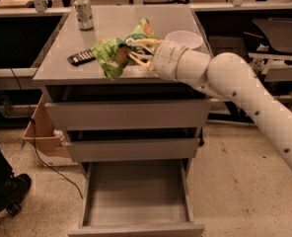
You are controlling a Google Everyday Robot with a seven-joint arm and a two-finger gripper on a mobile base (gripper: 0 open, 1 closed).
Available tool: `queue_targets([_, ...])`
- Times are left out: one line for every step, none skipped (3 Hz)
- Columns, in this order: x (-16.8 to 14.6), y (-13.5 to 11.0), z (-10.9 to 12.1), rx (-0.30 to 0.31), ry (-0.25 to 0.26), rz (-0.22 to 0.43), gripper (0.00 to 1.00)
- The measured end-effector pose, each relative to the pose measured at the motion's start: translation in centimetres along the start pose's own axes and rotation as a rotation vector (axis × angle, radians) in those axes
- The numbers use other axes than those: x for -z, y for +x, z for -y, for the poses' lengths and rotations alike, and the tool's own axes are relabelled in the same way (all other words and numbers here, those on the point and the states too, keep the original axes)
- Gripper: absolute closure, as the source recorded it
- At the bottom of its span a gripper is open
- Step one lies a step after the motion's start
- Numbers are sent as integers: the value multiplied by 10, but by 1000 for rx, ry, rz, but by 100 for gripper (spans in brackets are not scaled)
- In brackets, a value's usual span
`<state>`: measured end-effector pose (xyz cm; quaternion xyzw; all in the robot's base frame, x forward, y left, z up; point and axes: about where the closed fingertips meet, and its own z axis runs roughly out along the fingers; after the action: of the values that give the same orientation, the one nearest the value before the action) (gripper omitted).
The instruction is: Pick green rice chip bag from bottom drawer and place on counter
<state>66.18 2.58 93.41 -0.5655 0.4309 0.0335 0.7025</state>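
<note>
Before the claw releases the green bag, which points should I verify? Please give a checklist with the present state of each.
1. The claw is shut on the green rice chip bag: ok.
2. The bag is out of the bottom drawer, which is open and holds nothing: ok.
3. The bag is fully over the counter: cannot tell; its lower tip shows near the front edge.
4. The bag touches the counter: cannot tell.
5. The can stands well apart, at the back: ok.
6. The dark wrapper and the white bowl are clear of the bag: cannot tell; both lie close.
</note>
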Motion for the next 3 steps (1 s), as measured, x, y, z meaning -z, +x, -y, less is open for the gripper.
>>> queue_targets([-31, 12, -3, 21, -7, -34, 100])
queue_targets([-53, 32, -8, 15, -13, -78, 81])
queue_targets([-63, 45, -11, 7, -11, -105, 58])
